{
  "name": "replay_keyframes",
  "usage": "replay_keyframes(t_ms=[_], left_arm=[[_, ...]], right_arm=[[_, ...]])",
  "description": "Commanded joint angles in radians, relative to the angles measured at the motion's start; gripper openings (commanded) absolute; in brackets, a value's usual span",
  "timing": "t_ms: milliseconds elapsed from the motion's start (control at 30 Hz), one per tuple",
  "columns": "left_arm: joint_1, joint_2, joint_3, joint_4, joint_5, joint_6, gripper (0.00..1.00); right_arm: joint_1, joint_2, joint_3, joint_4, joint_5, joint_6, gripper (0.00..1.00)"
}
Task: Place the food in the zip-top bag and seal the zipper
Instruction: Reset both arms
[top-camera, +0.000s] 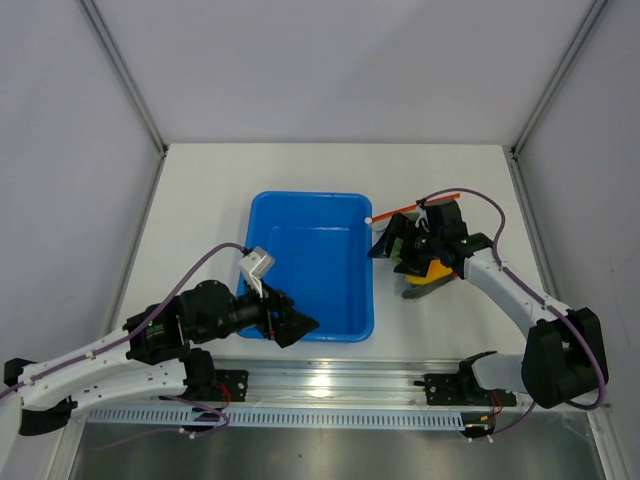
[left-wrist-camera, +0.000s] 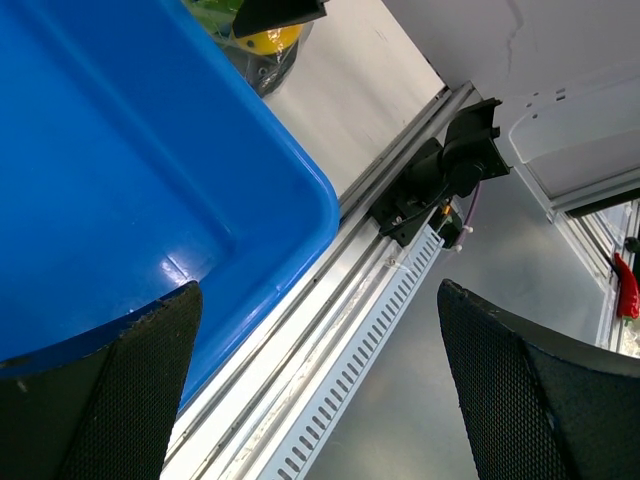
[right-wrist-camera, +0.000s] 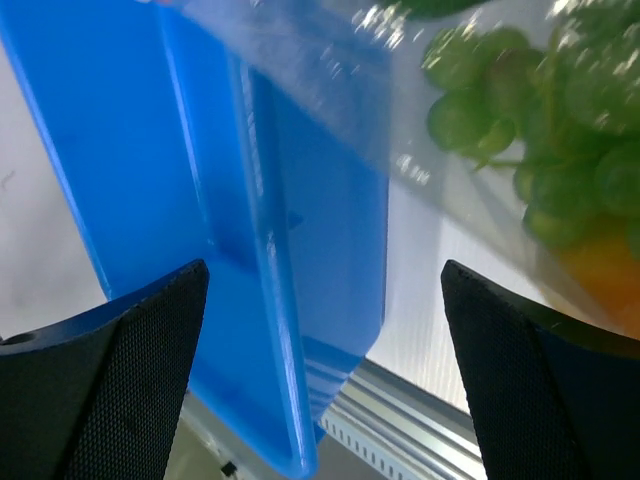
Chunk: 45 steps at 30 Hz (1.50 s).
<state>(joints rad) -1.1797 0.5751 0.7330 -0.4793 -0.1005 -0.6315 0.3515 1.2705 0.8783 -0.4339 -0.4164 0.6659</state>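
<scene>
Both released: left end effector (top-camera: 300, 325) at blue tray (top-camera: 320, 215) edge; right end effector (right-wrist-camera: 322, 300) by zip-top bag (right-wrist-camera: 400, 120) holding food (right-wrist-camera: 520, 130).

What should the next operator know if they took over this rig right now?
The left pincer is open and holds nothing, at the near corner of the blue tray.
The right pincer is open, above the zip-top bag, which sits right of the tray.
Done: the green grapes and an orange piece are inside the bag; nothing loose shows in the tray.
The zipper shows at the bag's far edge; whether it is pressed shut cannot be told.
Left: check the seal and close it if needed.
</scene>
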Motion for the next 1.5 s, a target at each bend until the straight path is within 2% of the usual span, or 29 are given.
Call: replay_keyframes(t_ms=[0, 300, 533, 700, 933, 1033, 1067, 1100, 1167, 1200, 1300, 1400, 1467], left_arm=[[0.006, -0.007, 0.0, 0.036, 0.018, -0.027, 1.0], [0.006, -0.046, 0.014, -0.024, 0.012, -0.046, 1.0], [0.006, -0.061, 0.019, -0.058, 0.004, -0.048, 0.99], [0.006, -0.061, 0.016, -0.056, -0.008, -0.042, 1.0], [0.034, -0.028, 0.0, -0.018, -0.007, -0.002, 0.99], [0.129, -0.005, -0.02, 0.034, 0.088, 0.038, 1.0], [0.222, 0.009, -0.042, 0.082, 0.149, 0.049, 1.0], [0.279, 0.031, -0.049, 0.097, 0.273, 0.055, 0.99], [0.368, 0.096, -0.05, 0.126, 0.361, 0.056, 1.0], [0.418, 0.114, -0.041, 0.149, 0.381, 0.062, 0.99], [0.465, 0.155, -0.006, 0.189, 0.394, 0.108, 0.99], [0.529, 0.183, 0.012, 0.203, 0.407, 0.115, 0.99], [0.595, 0.196, 0.009, 0.244, 0.467, 0.108, 0.99]], right_arm=[[-0.012, 0.046, 0.007, 0.141, 0.021, 0.055, 0.99], [-0.172, 0.164, 0.028, 0.233, 0.068, 0.054, 1.0], [-0.278, 0.242, 0.071, 0.239, 0.042, 0.012, 0.99], [-0.253, 0.256, 0.114, 0.242, -0.041, -0.026, 0.99], [-0.177, 0.182, 0.12, 0.146, -0.003, -0.089, 1.0], [-0.146, 0.093, 0.094, 0.112, 0.042, -0.098, 0.99], [-0.141, 0.045, 0.085, 0.107, 0.039, -0.101, 0.99], [-0.129, 0.02, 0.074, 0.103, 0.036, -0.1, 0.99], [-0.117, -0.031, 0.045, 0.081, 0.051, -0.097, 0.99], [-0.109, -0.08, 0.039, 0.061, 0.091, -0.101, 0.99], [-0.075, -0.167, 0.024, -0.043, 0.191, -0.104, 0.99], [-0.077, -0.223, -0.025, -0.101, 0.209, -0.063, 0.99], [-0.072, -0.278, -0.061, -0.108, 0.203, -0.036, 0.99]])
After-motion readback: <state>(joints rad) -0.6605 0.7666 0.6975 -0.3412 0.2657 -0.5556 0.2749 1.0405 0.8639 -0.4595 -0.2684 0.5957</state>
